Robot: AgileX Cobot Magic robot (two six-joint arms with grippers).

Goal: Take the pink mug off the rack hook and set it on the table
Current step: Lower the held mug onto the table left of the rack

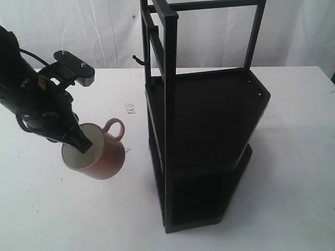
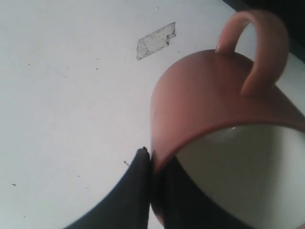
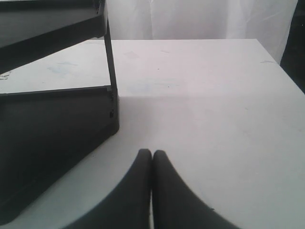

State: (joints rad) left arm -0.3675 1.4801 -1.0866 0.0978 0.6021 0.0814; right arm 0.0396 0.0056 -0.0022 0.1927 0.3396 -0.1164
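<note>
The white table [image 1: 293, 157] fills the scene. The tall black rack [image 1: 209, 130] stands at its middle, reaching from near the far edge most of the way to the near edge. The left arm comes in over the table's left edge. The left gripper [image 1: 81, 140] is clamped on the mug [image 1: 104, 154], pinching the wall at the rim with one finger [image 2: 136, 191] outside and the other inside the cream interior.

The mug is off the hook [image 1: 138, 59] and well apart from it. It sits low over the table's left half, just left of the rack. It is tilted, with its mouth turned toward the left edge and its handle up. Whether its base touches the table cannot be told.

The right gripper [image 3: 152, 157] has its fingers pressed together on nothing, low over bare table near a corner of the rack's bottom shelf. A small scrap of tape [image 1: 129, 108] lies on the table between the mug and the far edge.
</note>
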